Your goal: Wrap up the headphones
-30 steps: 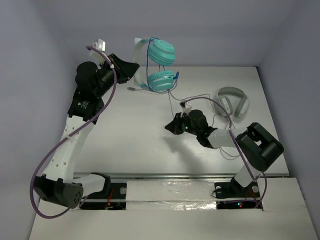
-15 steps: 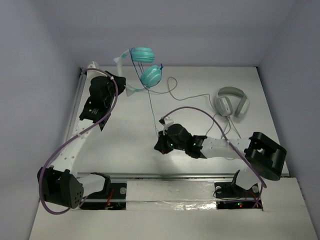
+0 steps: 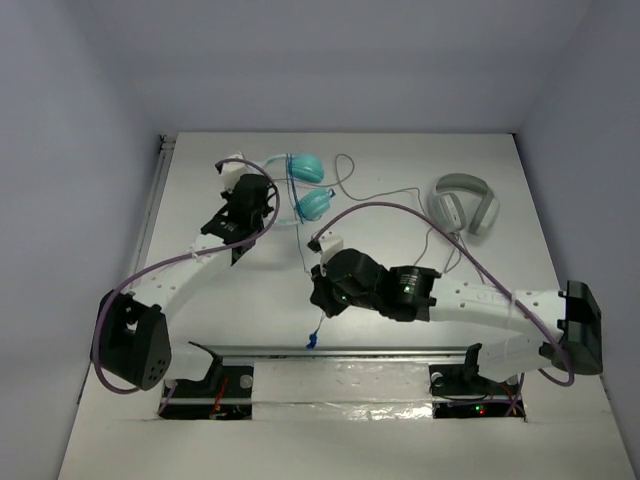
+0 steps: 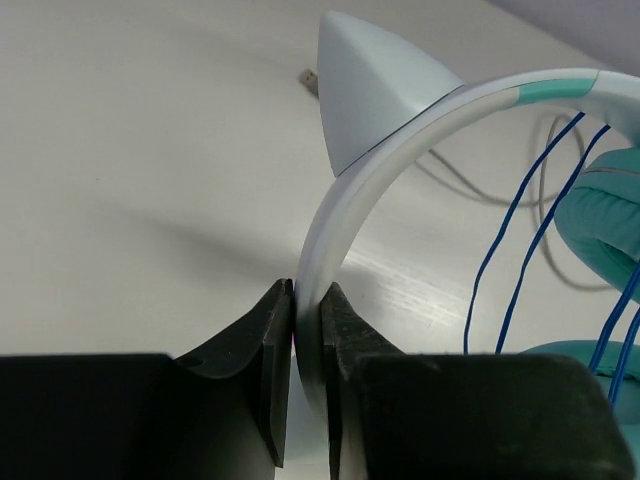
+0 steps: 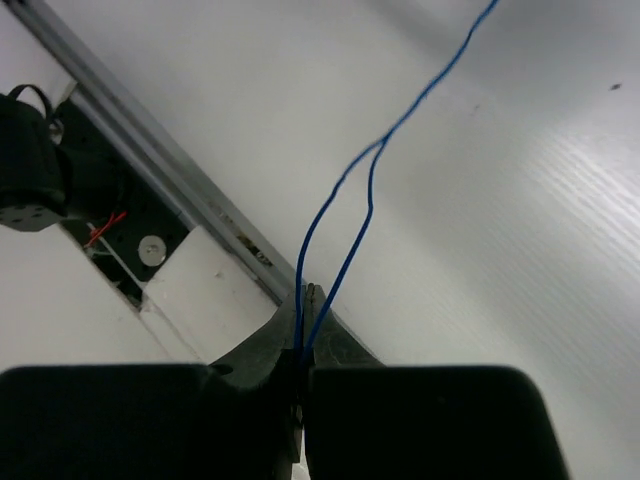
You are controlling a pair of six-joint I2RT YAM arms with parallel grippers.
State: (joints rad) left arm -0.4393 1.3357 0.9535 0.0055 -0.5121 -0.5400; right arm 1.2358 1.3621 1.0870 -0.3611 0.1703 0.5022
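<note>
We see the left gripper (image 4: 307,302) closed on the white headband (image 4: 350,200) of the headphones (image 3: 305,185), with one dark finger pressed on each face of the band at the bottom of the left wrist view. From that grip the band arcs up and to the right, carrying a pale pointed ear (image 4: 375,90) near the top of the frame. The teal ear cups (image 4: 610,215) sit at the right edge, with loops of the thin blue cable (image 4: 510,230) running across in front of them. In the top view the headphones lie just right of this gripper, in the upper middle of the frame. We cannot tell whether the cups rest on the table (image 3: 230,300). The right gripper (image 5: 304,335) is shut on the cable, with two blue strands pinched between its fingertips at the bottom centre of the right wrist view and rising toward the upper right. In the top view it sits below the headphones and well apart from them, near the metal rail (image 3: 400,350) along the table's lower edge. The cable stretches between the two, and a short blue end shows just under the gripper. A pair of grey-white headphones (image 3: 465,205) lies at the upper right, its pale cable (image 3: 380,195) trailing toward the middle.
</note>
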